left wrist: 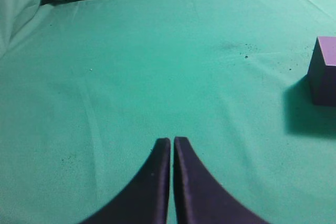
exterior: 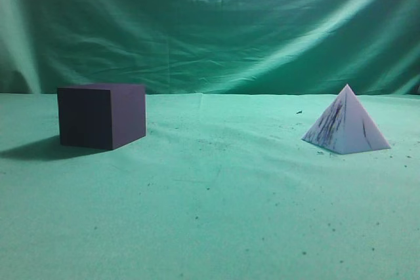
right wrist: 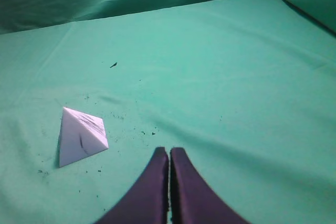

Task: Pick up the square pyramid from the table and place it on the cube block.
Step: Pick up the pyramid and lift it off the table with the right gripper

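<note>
The pale-lilac square pyramid point(exterior: 346, 124) with dark streaks stands on the green table point(exterior: 216, 195) at the right. It also shows in the right wrist view point(right wrist: 80, 136), left of and slightly beyond my right gripper point(right wrist: 169, 151), which is shut and empty. The dark purple cube block point(exterior: 100, 115) stands on the table at the left. The left wrist view catches it point(left wrist: 324, 70) at the right edge, far right of my left gripper point(left wrist: 171, 141), which is shut and empty. Neither gripper shows in the exterior view.
A green cloth backdrop point(exterior: 210, 24) hangs behind the table. Small dark specks point(right wrist: 131, 124) lie on the cloth around the pyramid. Green cloth stretches between the cube and the pyramid.
</note>
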Controlling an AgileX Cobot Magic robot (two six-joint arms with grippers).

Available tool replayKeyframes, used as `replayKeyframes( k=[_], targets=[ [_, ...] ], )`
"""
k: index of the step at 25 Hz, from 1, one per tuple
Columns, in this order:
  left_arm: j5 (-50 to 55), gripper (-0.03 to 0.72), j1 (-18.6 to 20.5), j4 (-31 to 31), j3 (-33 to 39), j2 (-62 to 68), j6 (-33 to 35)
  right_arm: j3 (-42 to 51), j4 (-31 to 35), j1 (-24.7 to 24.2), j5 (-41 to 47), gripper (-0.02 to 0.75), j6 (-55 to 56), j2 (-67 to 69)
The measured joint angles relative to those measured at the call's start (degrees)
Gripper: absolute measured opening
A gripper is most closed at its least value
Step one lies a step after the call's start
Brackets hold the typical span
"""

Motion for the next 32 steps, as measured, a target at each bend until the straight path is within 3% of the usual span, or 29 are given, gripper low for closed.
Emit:
replayKeyframes(
  k=[19, 21, 26, 32],
  targets=[
    [0.00, 0.000, 0.00, 0.00, 0.00, 0.00, 0.00, 0.00, 0.25, 0.00, -0.33, 0.000, 0.00, 0.00],
    [0.00, 0.000, 0.00, 0.00, 0.00, 0.00, 0.00, 0.00, 2.74, 0.00, -2.92, 0.000, 0.00, 0.00],
    [0.00, 0.000, 0.00, 0.00, 0.00, 0.00, 0.00, -0.14, 10.33, 0.00, -19.70, 0.000, 0.00, 0.00],
    [0.00, 0.000, 0.00, 0.00, 0.00, 0.00, 0.00, -12.18, 10.49, 0.00, -10.00, 0.000, -5.70, 3.97]
  ],
)
